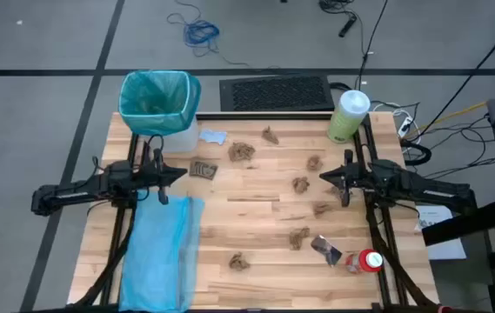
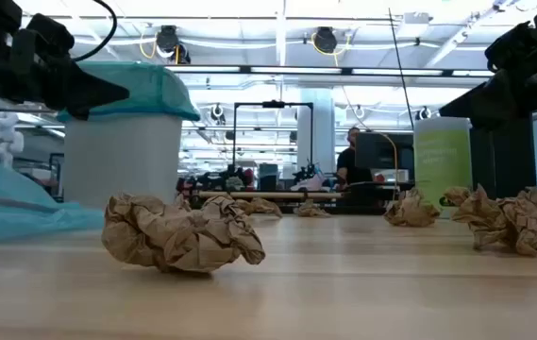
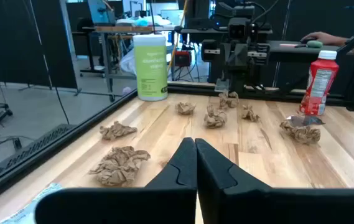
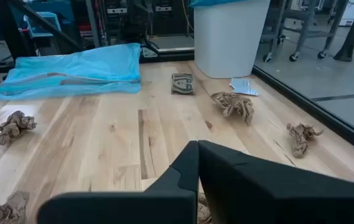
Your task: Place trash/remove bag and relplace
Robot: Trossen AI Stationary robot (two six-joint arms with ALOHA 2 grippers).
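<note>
Teal-green crinkly bag [image 1: 158, 94] lines bin; both grippers [image 1: 177, 174] [image 1: 325, 178] closed, empty

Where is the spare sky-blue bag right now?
In the high view the sky-blue bag lies flat on the table's left side near the front edge, just in front of the left gripper and well forward of the white bin.

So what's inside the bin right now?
The bin holds only its teal liner, folded over the rim. From above, no trash shows in it, though creases hide part of the bottom. Paper wads lie on the table.
</note>
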